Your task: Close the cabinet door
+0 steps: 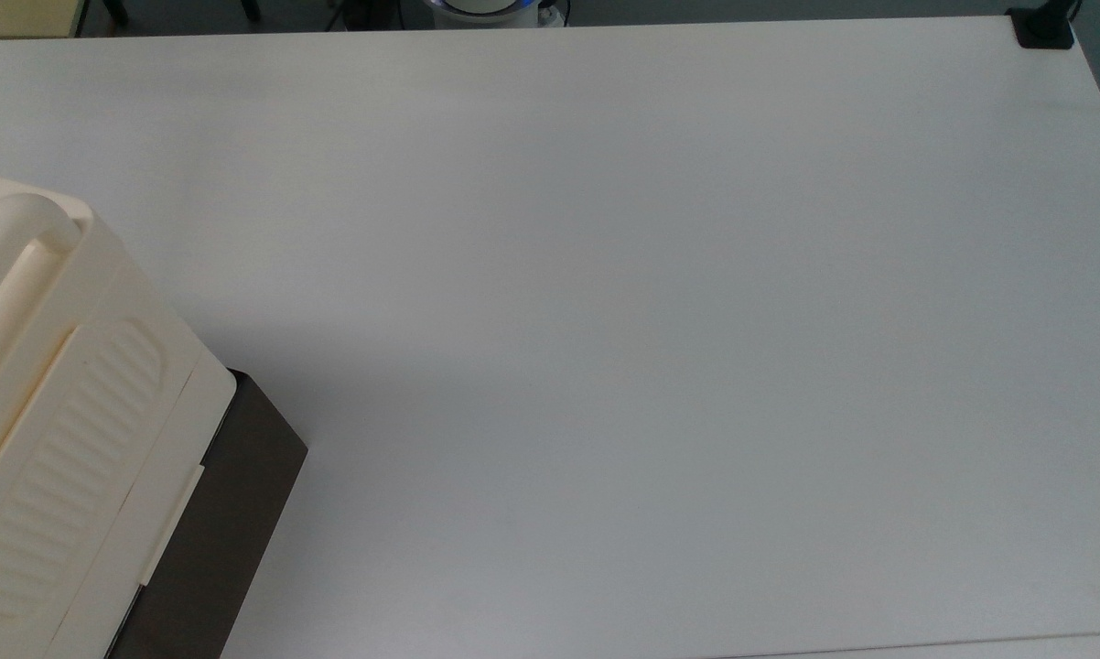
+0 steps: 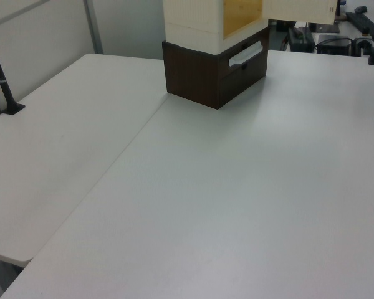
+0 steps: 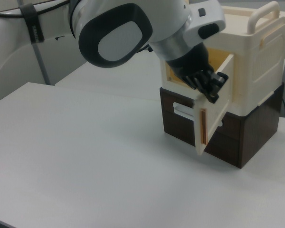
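The cabinet (image 3: 259, 61) is a cream box with a bar handle on top, standing on a dark brown base at the right view's right. Its door (image 3: 217, 124) stands swung out, and the yellowish inside shows behind it. My gripper (image 3: 213, 88) is dark and sits against the door's upper part, on the side facing away from the opening. In the top view the cabinet (image 1: 74, 421) fills the lower left corner, ribbed oval panel up and brown side to the right. In the left view the cabinet (image 2: 202, 68) stands at the far edge, with the open door (image 2: 299, 9) at the top.
The white table (image 1: 651, 320) stretches wide beside the cabinet. A black clamp (image 1: 1044, 27) sits at the top view's upper right corner. A black post (image 2: 3, 81) stands at the left view's left. My arm (image 3: 133, 28) crosses the top of the right view.
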Controlling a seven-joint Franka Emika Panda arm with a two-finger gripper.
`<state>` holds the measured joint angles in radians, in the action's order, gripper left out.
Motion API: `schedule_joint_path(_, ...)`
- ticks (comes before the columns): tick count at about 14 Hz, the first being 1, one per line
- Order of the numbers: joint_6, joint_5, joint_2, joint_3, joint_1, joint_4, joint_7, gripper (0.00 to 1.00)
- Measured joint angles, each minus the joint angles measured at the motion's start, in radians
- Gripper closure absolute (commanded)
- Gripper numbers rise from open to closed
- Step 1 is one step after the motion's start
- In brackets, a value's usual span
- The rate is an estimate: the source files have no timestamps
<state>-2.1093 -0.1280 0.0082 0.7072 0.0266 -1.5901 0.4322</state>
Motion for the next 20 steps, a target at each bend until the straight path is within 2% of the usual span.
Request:
schedule_joint_path(6, 0.093, -0.016, 0.008, -0.065, -0.038, -0.003, -0.001, 1.0)
schedule_joint_path(11, 0.08, -0.297, 0.015, -0.107, -0.044, -0.003, 0.0, 1.0)
schedule_joint_path(13, -0.026, -0.399, 0.044, -0.145, -0.046, -0.004, 0.0, 1.0)
schedule_joint_path(17, -0.303, -0.517, 0.135, -0.222, -0.048, -0.006, 0.0, 1.0)
schedule_joint_path(20, -0.398, -0.541, 0.188, -0.233, -0.047, -0.004, -0.001, 1.0)
